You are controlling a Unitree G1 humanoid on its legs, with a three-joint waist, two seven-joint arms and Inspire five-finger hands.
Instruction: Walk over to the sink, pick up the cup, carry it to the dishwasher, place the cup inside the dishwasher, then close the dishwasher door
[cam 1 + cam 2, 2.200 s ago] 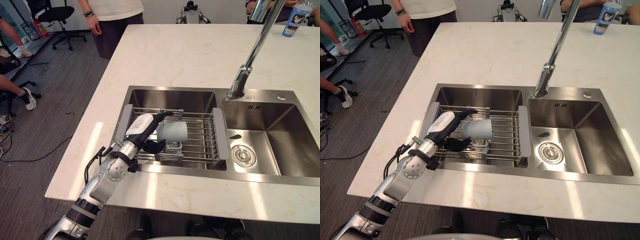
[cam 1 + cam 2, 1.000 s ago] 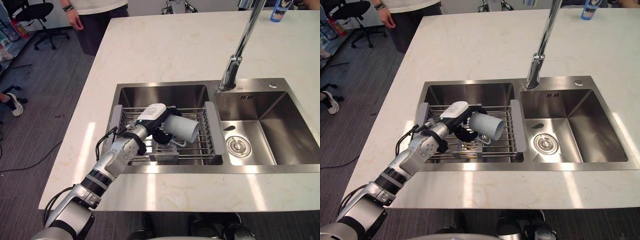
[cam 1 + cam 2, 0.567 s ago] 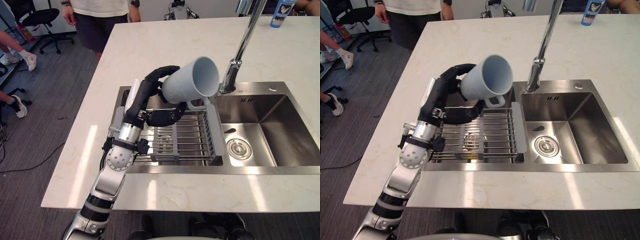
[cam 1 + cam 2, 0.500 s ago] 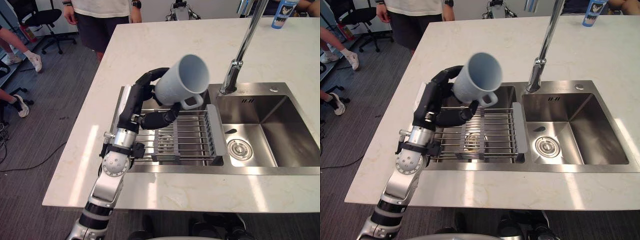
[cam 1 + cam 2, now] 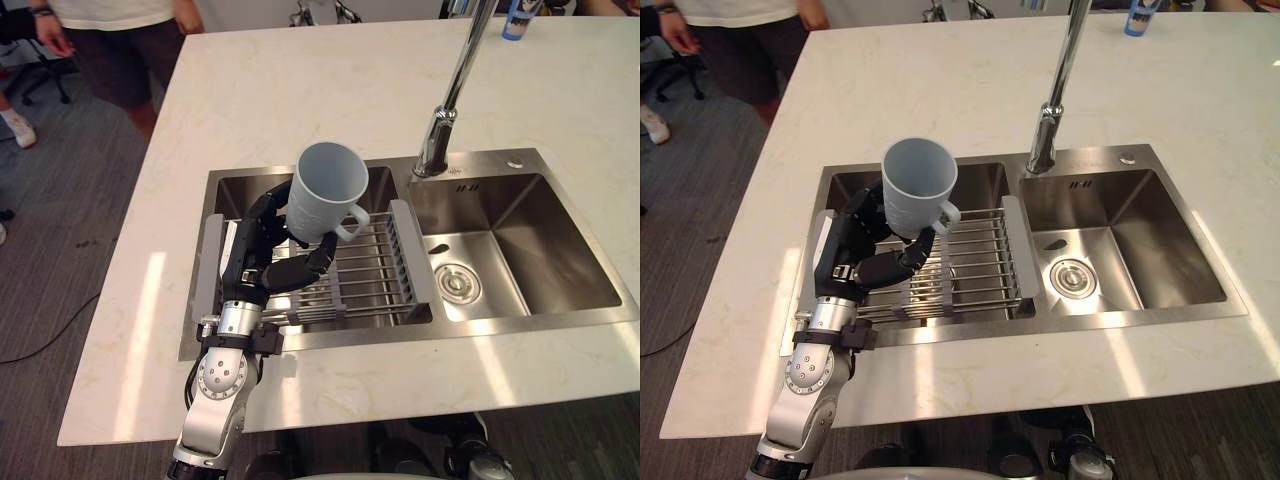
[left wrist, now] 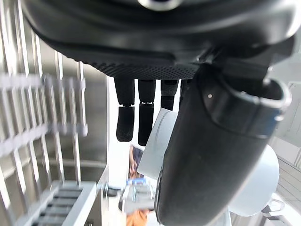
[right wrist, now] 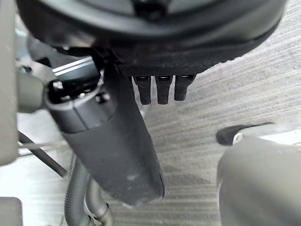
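Tilted 0.5 s ago, the cup [image 5: 322, 192] now stands mouth-up above the sink rack [image 5: 378, 272], the left hand [image 5: 256, 262] curling its fingers round it, likely for steady carrying, while the right hand [image 7: 117, 141] hangs relaxed.

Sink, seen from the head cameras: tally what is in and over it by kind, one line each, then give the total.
basins: 2, the left basin and the right basin
wire rack: 1
faucet: 1
drain strainer: 1
cup: 1, held above the rack in the left hand
Total: 6
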